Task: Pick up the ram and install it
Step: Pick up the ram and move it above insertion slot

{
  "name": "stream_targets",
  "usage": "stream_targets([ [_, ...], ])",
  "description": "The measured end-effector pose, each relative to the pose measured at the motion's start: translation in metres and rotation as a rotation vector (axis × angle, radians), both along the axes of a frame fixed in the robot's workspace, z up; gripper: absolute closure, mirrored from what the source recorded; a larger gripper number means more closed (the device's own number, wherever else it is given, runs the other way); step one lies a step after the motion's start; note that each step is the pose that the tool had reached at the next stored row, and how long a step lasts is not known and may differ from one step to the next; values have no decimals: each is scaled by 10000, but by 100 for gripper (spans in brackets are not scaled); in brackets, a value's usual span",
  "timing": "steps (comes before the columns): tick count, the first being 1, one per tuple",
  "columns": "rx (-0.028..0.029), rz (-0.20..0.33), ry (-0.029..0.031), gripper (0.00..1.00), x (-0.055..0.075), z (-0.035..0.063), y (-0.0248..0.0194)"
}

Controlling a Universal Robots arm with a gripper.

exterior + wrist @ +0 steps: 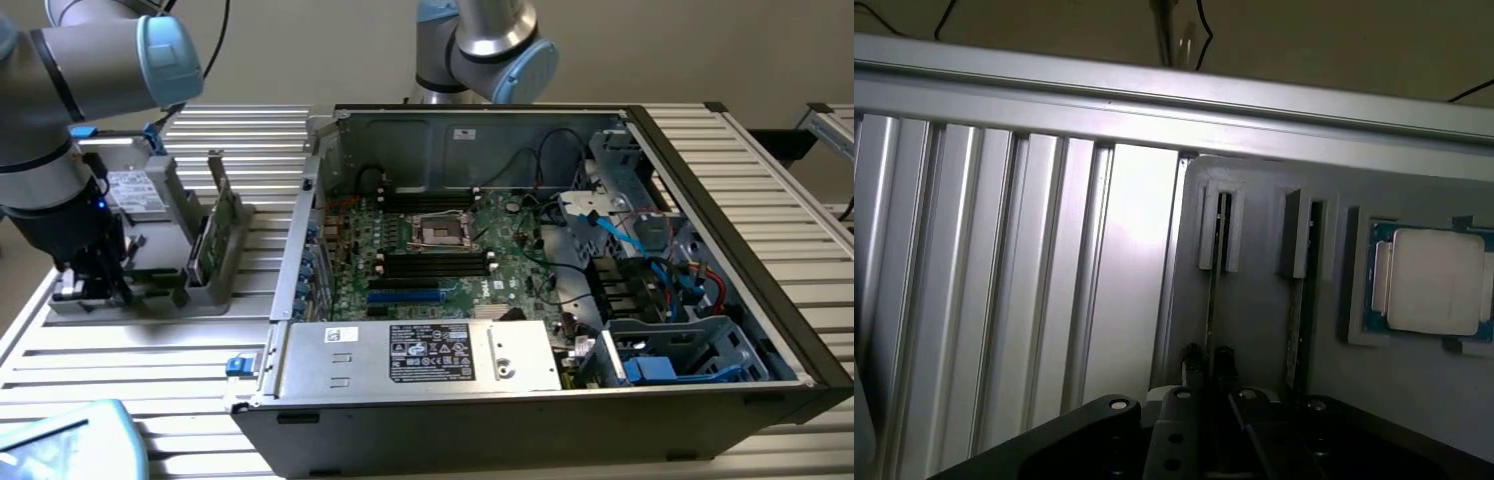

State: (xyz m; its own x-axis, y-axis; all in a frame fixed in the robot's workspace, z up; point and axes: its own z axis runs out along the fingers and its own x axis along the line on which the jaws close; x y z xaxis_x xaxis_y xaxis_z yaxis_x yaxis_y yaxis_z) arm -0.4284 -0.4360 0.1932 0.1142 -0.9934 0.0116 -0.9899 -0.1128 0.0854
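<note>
Ram (1211,290) stands on edge in a narrow slot of the grey holder (171,294), at the exterior view's far left on the slatted table (147,350). It judges as light and stiff, a thin board that will not sag, but it is fragile. Twisting could crack it, and its chips and lower contact edge are best left untouched. The sound place to take it is across the two flat faces near the top edge, about mid-length, so it lifts straight out without rocking.

In the wrist view the gripper (1209,358) sits right over that top edge, its jaws drawn narrow on either side of the board and seemingly pinching it. A second stick (1299,285) occupies the neighbouring slot, and the square silver processor chip (1434,280) lies beyond that.

The arm (60,150) reaches steeply down, wrist vertical, with the gripper (91,285) low at the holder's end. Well apart, toward the exterior view's right, the computer case (441,135) lies open.
</note>
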Motion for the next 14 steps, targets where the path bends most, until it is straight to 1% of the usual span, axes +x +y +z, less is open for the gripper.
stream_targets([
  [4, -2, -9, 7, 85, 4, 5, 0],
  [14, 0, -17, 5, 85, 5, 63, 6],
])
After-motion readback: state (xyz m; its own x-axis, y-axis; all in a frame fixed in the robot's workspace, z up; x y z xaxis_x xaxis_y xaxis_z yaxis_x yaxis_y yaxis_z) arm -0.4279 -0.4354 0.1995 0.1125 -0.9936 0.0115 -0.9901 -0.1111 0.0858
